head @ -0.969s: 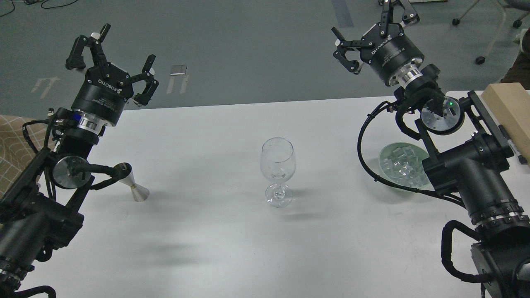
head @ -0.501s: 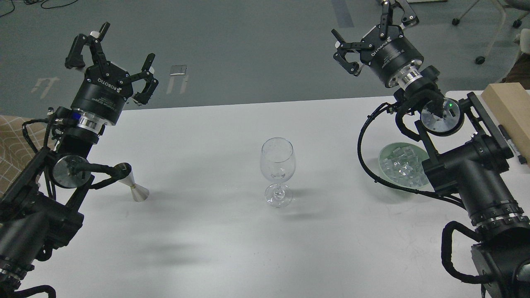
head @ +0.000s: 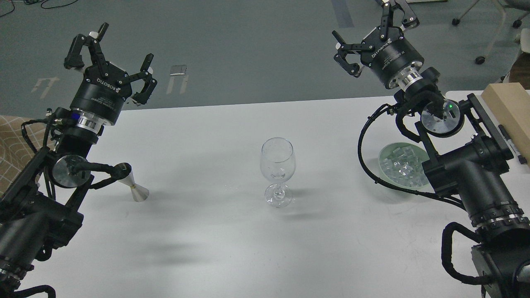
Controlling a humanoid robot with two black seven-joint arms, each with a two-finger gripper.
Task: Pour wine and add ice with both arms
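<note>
The desk is smooth matt white. The wine glass is clear, glossy glass. At its 9 o'clock stands a brushed metal cone; at 3 o'clock, glassy ice fills a pale-green glossy bowl. A wooden block looks matt.

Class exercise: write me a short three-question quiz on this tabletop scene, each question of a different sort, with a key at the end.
1. True or false: the wine glass holds wine.
2. Where is the ice? A) in the glass B) in the green bowl C) loose on the table
3. Fill in: the left gripper and right gripper are both ____.

Key: 1 false, it looks empty; 2 B; 3 open, holding nothing.
</note>
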